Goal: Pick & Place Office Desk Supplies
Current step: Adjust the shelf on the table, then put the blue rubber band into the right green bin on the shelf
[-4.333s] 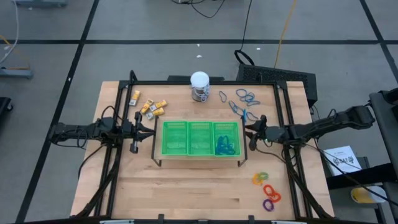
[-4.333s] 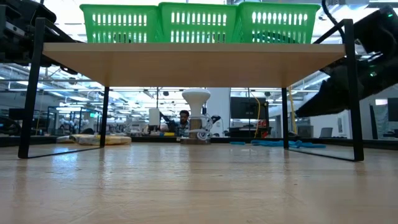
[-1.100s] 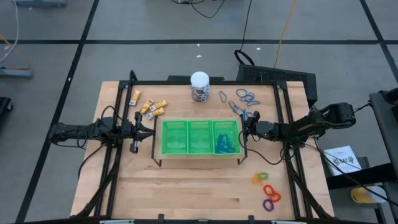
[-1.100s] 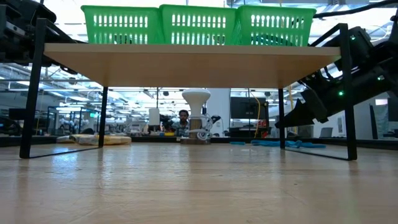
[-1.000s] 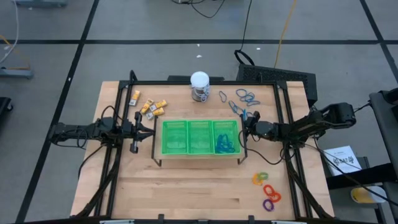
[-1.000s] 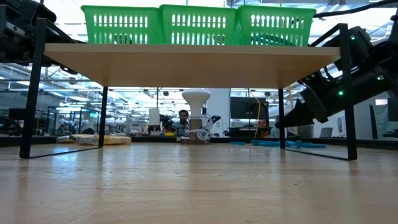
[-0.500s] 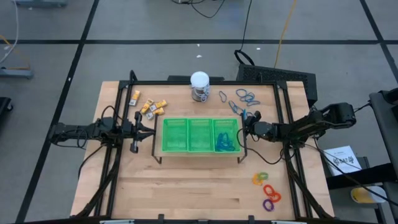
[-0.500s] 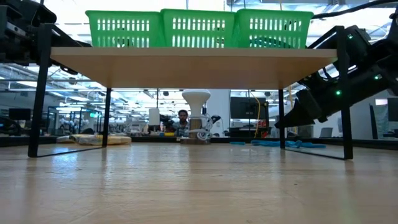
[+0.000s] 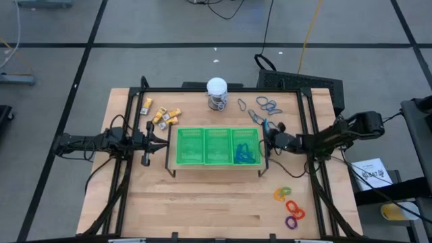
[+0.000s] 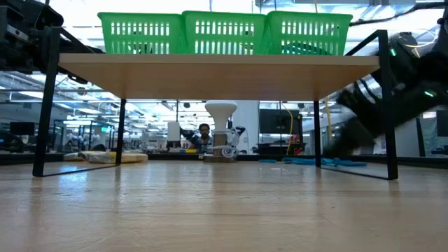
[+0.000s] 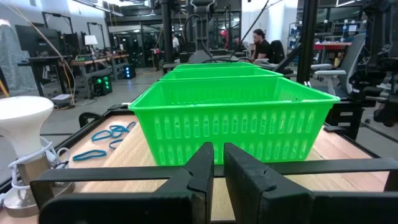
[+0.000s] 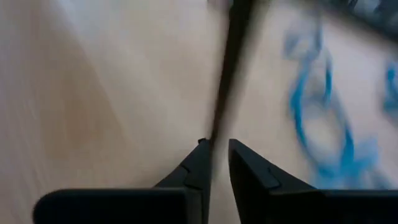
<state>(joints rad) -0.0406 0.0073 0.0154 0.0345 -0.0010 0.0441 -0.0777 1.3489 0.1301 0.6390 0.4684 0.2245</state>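
One move: right gripper (image 9: 266, 140) swings off tray (image 9: 204, 130) right end toward blue loops (image 9: 270, 104)
Next pick likely; left gripper (image 9: 165, 140) jaws together at tray's left end, right jaws nearly closed

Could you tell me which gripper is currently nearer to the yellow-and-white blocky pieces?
The left. The left gripper sits beside the green tray's left end, a short way in front of the yellow-and-white blocky pieces. The right gripper is beyond the tray's right end, beside the blue loops.

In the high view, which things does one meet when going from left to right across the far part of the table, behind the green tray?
Yellow-and-white blocky pieces → white-topped round jar → single grey loop → cluster of blue and grey loops.
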